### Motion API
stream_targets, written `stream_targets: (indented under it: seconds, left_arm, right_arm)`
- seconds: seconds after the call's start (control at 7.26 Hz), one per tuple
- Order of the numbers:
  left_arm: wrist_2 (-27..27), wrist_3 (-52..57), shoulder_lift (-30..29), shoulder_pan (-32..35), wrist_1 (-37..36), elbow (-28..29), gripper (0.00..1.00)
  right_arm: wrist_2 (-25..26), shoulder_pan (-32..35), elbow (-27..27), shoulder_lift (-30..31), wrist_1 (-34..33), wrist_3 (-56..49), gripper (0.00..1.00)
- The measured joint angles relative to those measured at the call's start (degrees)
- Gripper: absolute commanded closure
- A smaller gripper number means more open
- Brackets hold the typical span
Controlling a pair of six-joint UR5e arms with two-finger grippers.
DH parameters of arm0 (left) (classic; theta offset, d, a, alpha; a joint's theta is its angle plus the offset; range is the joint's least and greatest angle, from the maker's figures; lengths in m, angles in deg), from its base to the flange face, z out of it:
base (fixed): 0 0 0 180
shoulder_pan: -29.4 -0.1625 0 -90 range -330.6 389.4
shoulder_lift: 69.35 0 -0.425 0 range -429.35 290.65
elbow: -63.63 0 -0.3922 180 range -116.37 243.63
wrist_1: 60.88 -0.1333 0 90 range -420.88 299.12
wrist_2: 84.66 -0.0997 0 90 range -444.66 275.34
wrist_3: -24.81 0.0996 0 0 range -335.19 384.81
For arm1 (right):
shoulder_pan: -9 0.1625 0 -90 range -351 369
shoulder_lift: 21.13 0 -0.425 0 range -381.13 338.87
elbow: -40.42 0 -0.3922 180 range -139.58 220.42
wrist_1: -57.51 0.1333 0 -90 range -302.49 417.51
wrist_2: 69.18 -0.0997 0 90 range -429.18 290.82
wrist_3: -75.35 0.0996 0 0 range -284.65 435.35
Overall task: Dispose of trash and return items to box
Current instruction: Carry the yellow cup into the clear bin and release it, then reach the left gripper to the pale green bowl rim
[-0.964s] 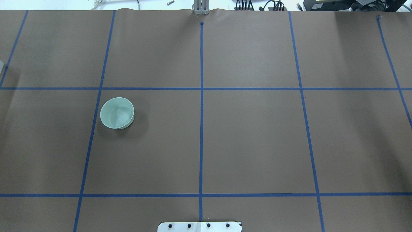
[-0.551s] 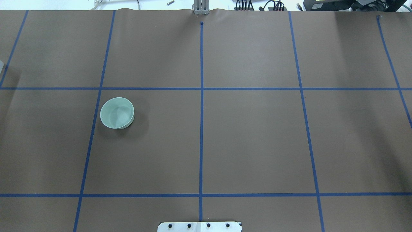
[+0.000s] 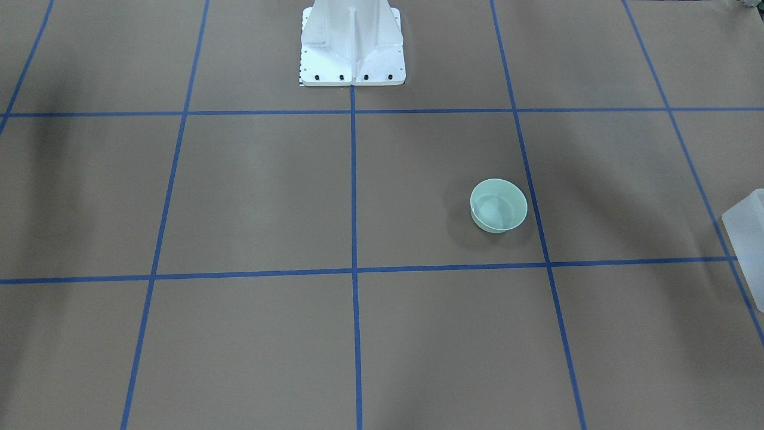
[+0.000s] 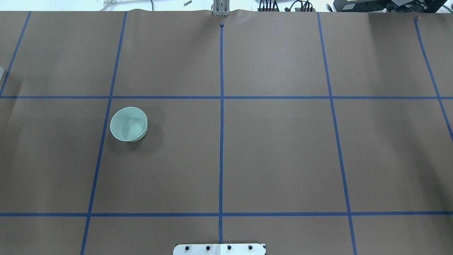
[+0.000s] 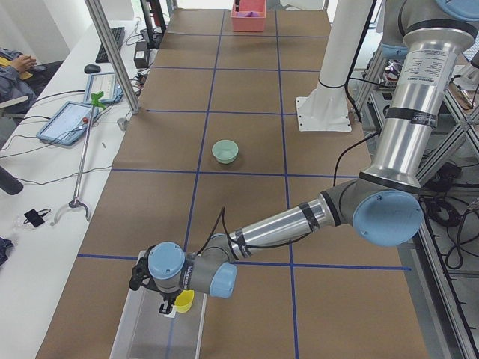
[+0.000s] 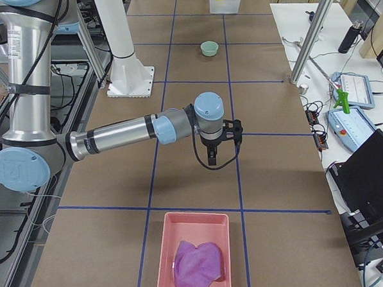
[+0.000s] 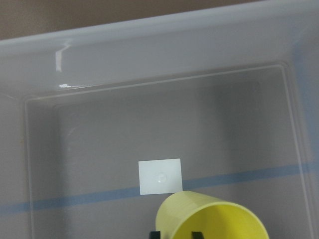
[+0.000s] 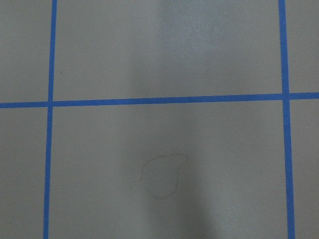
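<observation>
The mint-green bowl (image 4: 128, 124) stands upright and empty on the brown table; it also shows in the front view (image 3: 498, 206) and the left side view (image 5: 224, 151). My left gripper (image 5: 168, 305) hovers over the translucent white box (image 5: 142, 340) at the table's left end. In the left wrist view it (image 7: 174, 234) is opening at the rim of the yellow cup (image 7: 212, 219), above the box floor (image 7: 149, 124). My right gripper (image 6: 211, 158) hangs over bare table, empty; I cannot tell whether it is open or shut.
A pink tray (image 6: 165, 248) holding a purple cloth (image 6: 198, 265) sits at the table's right end. The white robot base (image 3: 352, 42) stands at the near middle edge. Blue tape lines grid the table. A corner of the box (image 3: 746, 239) shows in the front view.
</observation>
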Motion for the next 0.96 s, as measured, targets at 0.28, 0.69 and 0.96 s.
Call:
stream_targets:
  seconds: [0.28, 0.69, 0.96]
  left_arm:
    - [1.85, -1.82, 1.17, 0.23, -10.92, -12.66, 0.07]
    - [2.04, -23.9, 5.79, -8.01, -24.63, -40.0, 0.06]
    - [-5.63, -46.73, 6.63, -25.39, -25.23, -51.65, 0.06]
  right_arm:
    - [-0.09, 0.0, -0.05, 0.02, 0.03, 0.06, 0.0]
    - [-0.25, 0.07, -0.16, 0.42, 0.07, 0.01, 0.0]
    - [-0.28, 0.03, -0.15, 0.51, 0.02, 0.06, 0.0]
